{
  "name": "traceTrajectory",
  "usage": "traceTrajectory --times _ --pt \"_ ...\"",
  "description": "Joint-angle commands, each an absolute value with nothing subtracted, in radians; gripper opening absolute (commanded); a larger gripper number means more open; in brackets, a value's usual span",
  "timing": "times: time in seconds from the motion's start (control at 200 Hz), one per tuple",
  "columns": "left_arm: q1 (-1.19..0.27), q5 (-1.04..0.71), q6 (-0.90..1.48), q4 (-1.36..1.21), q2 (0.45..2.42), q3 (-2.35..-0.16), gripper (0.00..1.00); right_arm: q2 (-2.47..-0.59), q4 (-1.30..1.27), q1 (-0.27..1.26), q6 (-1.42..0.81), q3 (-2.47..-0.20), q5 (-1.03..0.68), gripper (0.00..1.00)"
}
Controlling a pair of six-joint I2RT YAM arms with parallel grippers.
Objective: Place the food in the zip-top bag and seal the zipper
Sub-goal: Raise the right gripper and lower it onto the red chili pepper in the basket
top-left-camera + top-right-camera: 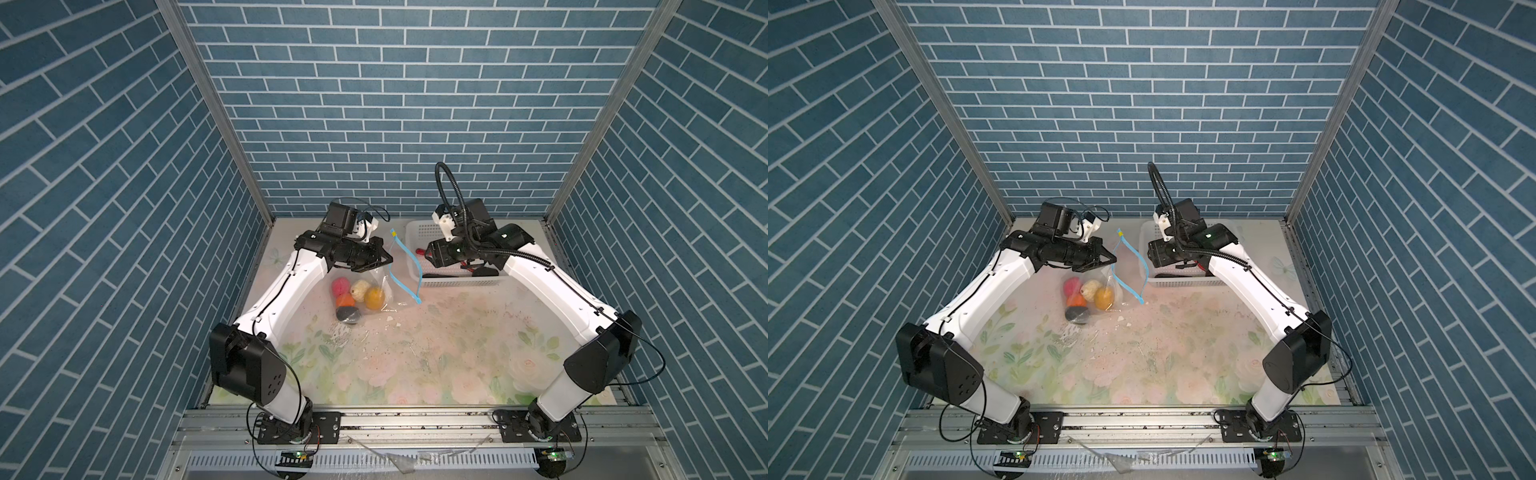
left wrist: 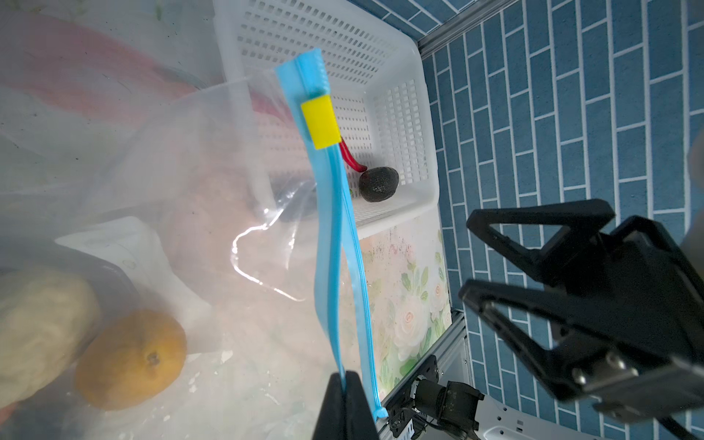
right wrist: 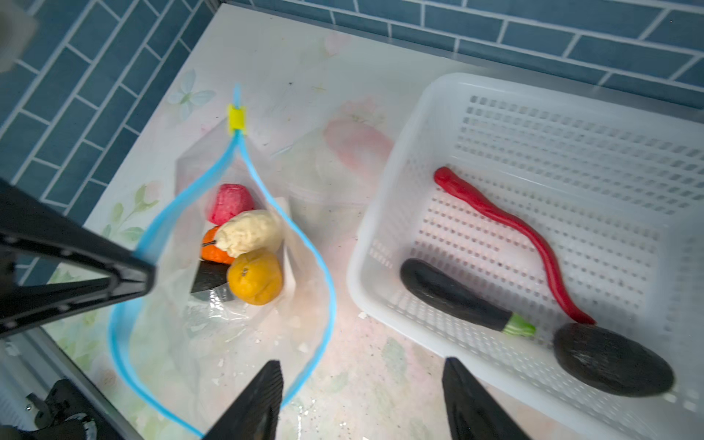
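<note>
Bag stands at 11 o'clock from table centre, mouth gaping, holding fruit, cream lump, pink ball and orange ball. Left gripper is clamped on its zipper. Right gripper, jaws apart and empty, hovers at the 9 o'clock edge of the basket, where aubergine, chilli and black lump lie.

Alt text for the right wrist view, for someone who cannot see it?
The left gripper pinches the zipper of the zip-top bag, holding its mouth open over five toy foods inside. Beside it, the white basket holds a red chilli, aubergine and black lump; the right gripper hangs open.
</note>
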State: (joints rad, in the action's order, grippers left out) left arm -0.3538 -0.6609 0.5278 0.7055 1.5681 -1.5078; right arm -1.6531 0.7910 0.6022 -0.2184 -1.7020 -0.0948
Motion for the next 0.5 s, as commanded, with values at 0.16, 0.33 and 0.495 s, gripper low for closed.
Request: traceTrajectory --times 0.16,0.33,0.495 --pt "-0.356 -0.683 0.528 0.688 1.554 -1.501 0.0 -1.732 0.822 0.399 -0.057 -1.673 -0.081 0.64" --pt "-0.357 -0.69 0.528 0.685 1.561 -1.503 0.0 -1.854 0.783 0.319 -0.026 -1.698 -0.081 0.58" --pt "-0.356 -0.694 0.523 0.696 1.572 -1.509 0.0 -1.979 0.767 0.28 -0.014 -1.751 -0.082 0.53"
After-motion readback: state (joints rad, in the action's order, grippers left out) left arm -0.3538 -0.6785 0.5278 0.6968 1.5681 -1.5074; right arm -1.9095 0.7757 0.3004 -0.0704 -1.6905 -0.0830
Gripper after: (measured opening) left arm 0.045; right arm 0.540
